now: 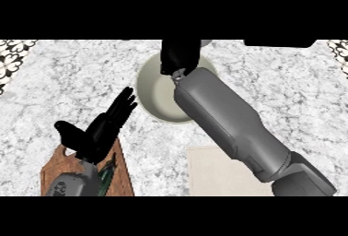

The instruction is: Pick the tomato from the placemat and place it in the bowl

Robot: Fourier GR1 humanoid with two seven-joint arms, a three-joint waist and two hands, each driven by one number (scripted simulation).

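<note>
Over the bowl (158,92) on the marble worktop (68,83): right hand (179,54), fingers hidden, state unclear; tomato unseen. Near the lower left, above a wooden board (121,177): left hand (102,129), fingers straight and apart. Placemat (217,173) bare beside the forearm.

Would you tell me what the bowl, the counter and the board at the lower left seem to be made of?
Bowl: likely glazed ceramic, smooth pale cream with no pattern. Counter: marble or granite by its look, white with grey mottling. Board: probably wood, reddish brown with faint grain.

Marble counter (285,92) (speckled), wooden board (121,177), matt bowl (153,90).
</note>
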